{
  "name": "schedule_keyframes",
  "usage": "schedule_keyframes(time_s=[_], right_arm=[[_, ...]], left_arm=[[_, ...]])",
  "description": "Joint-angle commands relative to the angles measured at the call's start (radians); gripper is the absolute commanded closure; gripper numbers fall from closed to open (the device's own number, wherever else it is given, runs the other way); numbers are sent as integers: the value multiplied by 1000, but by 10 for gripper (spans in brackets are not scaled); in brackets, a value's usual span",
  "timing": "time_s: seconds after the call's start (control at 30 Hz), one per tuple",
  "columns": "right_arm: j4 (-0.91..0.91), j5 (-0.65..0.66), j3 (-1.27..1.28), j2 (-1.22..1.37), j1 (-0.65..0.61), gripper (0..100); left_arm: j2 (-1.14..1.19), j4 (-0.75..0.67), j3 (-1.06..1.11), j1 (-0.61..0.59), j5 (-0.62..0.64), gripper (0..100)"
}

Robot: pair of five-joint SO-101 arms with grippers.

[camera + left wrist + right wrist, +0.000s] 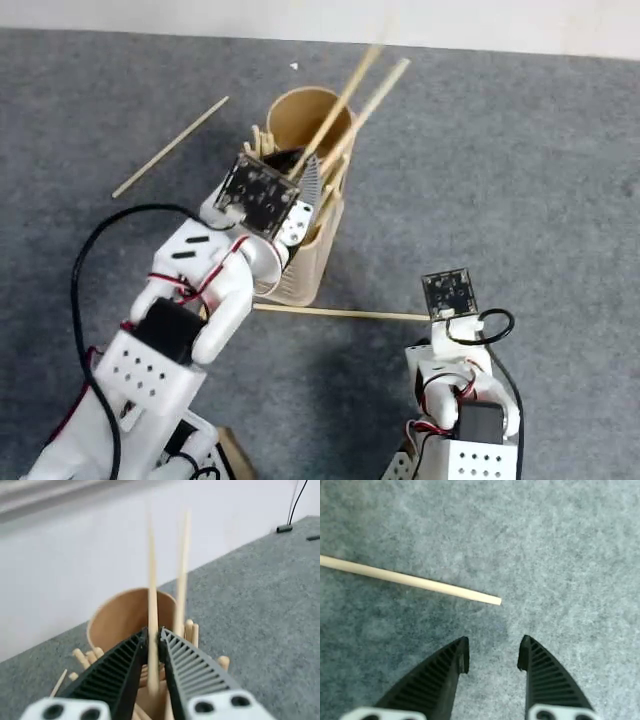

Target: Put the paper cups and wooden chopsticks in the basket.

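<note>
Your left arm (pixel 205 285) stretched forward, left gripper (pixel 154 634) pinched tight on one chopstick (pixel 151 575), your right arm (pixel 462 385) folded back near its base, right gripper (pixel 493 650) pointing straight down, jaws parted, holding nothing

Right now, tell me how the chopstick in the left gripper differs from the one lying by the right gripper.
Pose: the held chopstick stands steeply over the basket; the loose chopstick lies flat on the carpet. Grip: the held chopstick is pinched by the left gripper; the loose chopstick lies untouched ahead of the open right gripper. Both are pale wooden sticks.
</note>
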Motion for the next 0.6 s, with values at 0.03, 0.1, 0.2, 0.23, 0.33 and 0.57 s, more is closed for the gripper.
schedule_keyframes(time_s=[0.03,0.1,0.2,0.23,0.33,0.57], right_arm=[[5,9,117,-12,12,829],[5,9,117,-12,12,829],[5,9,117,-12,12,829],[5,9,117,-12,12,829],[5,9,117,-12,12,829],[5,9,117,-12,12,829]], left_arm=[[-54,-20,-4,10,-6,925],[-59,2,-4,10,-6,926],[-59,37,1,10,-6,926],[-62,46,2,10,-6,926],[-68,84,-4,-5,-3,926],[-68,224,-82,-33,-2,926]])
